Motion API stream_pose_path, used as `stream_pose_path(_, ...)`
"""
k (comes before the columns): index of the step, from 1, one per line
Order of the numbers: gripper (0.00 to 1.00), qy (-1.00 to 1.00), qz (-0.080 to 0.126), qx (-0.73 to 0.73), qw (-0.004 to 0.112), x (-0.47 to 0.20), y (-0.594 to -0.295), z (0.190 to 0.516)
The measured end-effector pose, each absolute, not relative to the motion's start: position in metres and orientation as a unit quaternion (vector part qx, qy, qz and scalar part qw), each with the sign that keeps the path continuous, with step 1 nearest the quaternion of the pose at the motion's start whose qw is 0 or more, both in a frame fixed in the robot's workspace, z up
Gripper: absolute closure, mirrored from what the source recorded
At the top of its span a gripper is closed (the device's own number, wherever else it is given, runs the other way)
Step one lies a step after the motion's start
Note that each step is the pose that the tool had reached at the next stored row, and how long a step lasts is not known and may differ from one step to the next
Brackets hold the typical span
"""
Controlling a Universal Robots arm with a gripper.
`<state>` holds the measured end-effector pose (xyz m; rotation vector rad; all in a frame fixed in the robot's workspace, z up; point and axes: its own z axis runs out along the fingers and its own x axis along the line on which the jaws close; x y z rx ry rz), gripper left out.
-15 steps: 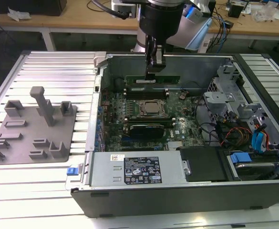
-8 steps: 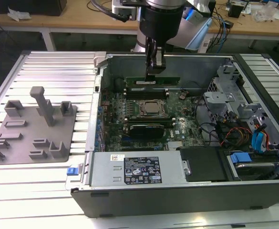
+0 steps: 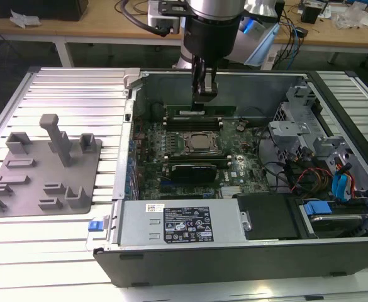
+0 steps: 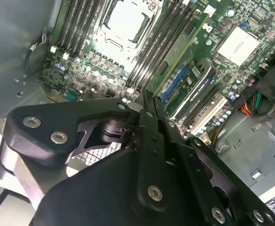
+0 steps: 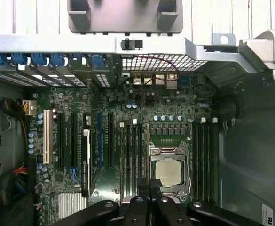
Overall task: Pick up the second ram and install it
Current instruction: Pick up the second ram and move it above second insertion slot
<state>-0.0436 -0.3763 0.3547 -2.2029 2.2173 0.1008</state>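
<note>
A long green ram stick (image 4: 182,51) is on edge above the black memory slots beside the processor socket (image 5: 169,170). It also appears in the exterior view as a thin green strip (image 3: 212,109) near the case's back wall, and in the first wrist view as a pale edge (image 5: 148,141). My gripper (image 3: 204,95) hangs straight down inside the open case, over that row of slots. Its fingertips are close together. Whether they touch the stick, I cannot tell.
The open computer case (image 3: 133,113) lies on a slatted white table. A grey fixture (image 3: 42,170) rests at the exterior view's left. A black-topped card (image 3: 193,170), the power supply (image 3: 184,223) and a drive cage with cables (image 3: 309,145) crowd the board.
</note>
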Motion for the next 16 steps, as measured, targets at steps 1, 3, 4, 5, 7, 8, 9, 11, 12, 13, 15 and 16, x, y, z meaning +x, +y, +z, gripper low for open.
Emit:
stream_pose_path(1,0.91,0.71,0.032,-0.704,0.007,-0.044,-0.376,0.354)
stream_pose_path(3,0.91,0.711,0.031,-0.703,0.006,-0.044,-0.375,0.352)
stream_pose_path(4,0.91,0.711,0.031,-0.702,0.006,-0.044,-0.375,0.351)
stream_pose_path(5,0.91,0.712,0.031,-0.701,0.006,-0.043,-0.374,0.35)
stream_pose_path(7,0.91,0.714,0.03,-0.7,0.005,-0.043,-0.372,0.346)
stream_pose_path(8,0.91,0.714,0.03,-0.699,0.005,-0.043,-0.372,0.345)
stream_pose_path(9,0.91,0.715,0.03,-0.699,0.005,-0.043,-0.371,0.343)
stream_pose_path(11,0.91,0.715,0.03,-0.698,0.005,-0.042,-0.371,0.341)
stream_pose_path(12,0.91,0.715,0.03,-0.698,0.005,-0.042,-0.37,0.34)
stream_pose_path(13,0.91,0.715,0.029,-0.698,0.004,-0.042,-0.37,0.339)
stream_pose_path(15,0.91,0.716,0.026,-0.698,0.001,-0.042,-0.369,0.338)
stream_pose_path(16,0.91,0.716,0.023,-0.698,-0.002,-0.042,-0.369,0.337)
